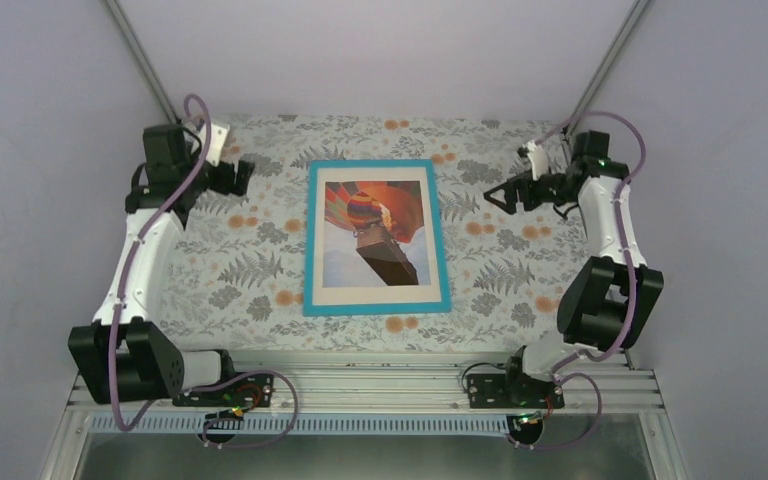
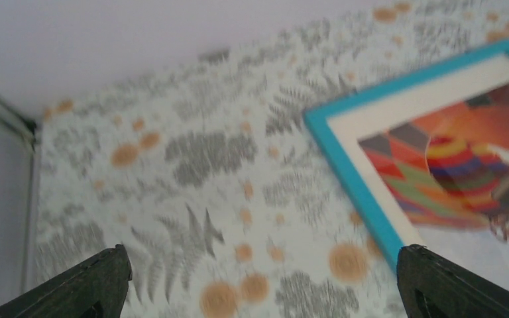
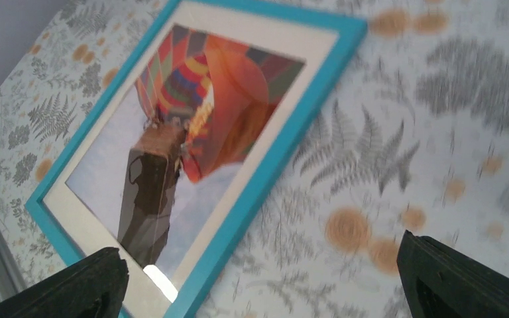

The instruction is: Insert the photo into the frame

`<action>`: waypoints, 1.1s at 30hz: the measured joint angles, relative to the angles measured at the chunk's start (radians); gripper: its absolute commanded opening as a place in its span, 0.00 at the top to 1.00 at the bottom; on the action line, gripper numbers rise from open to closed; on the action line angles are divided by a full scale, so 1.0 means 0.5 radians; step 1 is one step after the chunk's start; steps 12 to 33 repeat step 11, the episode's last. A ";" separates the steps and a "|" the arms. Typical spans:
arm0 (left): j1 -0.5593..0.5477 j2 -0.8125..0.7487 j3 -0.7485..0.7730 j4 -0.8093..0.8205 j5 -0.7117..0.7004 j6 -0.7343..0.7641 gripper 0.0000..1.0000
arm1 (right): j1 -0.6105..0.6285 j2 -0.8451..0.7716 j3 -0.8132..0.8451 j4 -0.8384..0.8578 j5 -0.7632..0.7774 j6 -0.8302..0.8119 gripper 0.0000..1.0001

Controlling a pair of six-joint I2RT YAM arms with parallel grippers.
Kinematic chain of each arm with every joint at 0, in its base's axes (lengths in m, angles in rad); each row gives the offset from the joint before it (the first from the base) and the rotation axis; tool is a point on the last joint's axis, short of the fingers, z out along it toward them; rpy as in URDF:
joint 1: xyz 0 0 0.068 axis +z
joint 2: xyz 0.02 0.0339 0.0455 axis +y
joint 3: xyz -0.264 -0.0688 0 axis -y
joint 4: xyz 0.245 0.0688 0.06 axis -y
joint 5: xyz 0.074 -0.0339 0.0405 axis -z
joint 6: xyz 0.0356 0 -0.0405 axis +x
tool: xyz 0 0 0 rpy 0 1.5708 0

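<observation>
The frame (image 1: pixel 310 240), with its thin turquoise rim, lies flat and face up in the middle of the table. The photo (image 1: pixel 375 225) of an orange-red balloon sits inside it, bordered by a cream mat. My left gripper (image 1: pixel 243 178) hovers open off the frame's far left corner, apart from it. My right gripper (image 1: pixel 492 197) hovers open off the far right side, also apart. In the left wrist view the frame (image 2: pixel 344 159) and photo (image 2: pixel 457 172) lie to the right of my empty left gripper (image 2: pixel 263 278). In the right wrist view the frame (image 3: pixel 272 165) and photo (image 3: pixel 192 112) lie left of my empty right gripper (image 3: pixel 262 278).
A cloth with grey ferns and orange dots (image 1: pixel 230 270) covers the table. Pale walls close in the back and both sides, with metal posts (image 1: pixel 145 60) in the far corners. An aluminium rail (image 1: pixel 360 385) carrying both arm bases runs along the near edge.
</observation>
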 measured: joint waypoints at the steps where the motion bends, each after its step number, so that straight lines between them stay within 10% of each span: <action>1: 0.000 -0.039 -0.077 -0.005 -0.014 -0.008 0.00 | -0.037 -0.033 -0.109 0.047 -0.002 0.018 0.00; 11: 0.015 -0.220 -0.474 -0.015 -0.174 -0.034 0.00 | -0.105 -0.272 -0.636 0.249 -0.001 0.156 0.00; 33: 0.015 -0.220 -0.474 -0.015 -0.174 -0.034 0.00 | -0.105 -0.272 -0.636 0.249 -0.001 0.156 0.00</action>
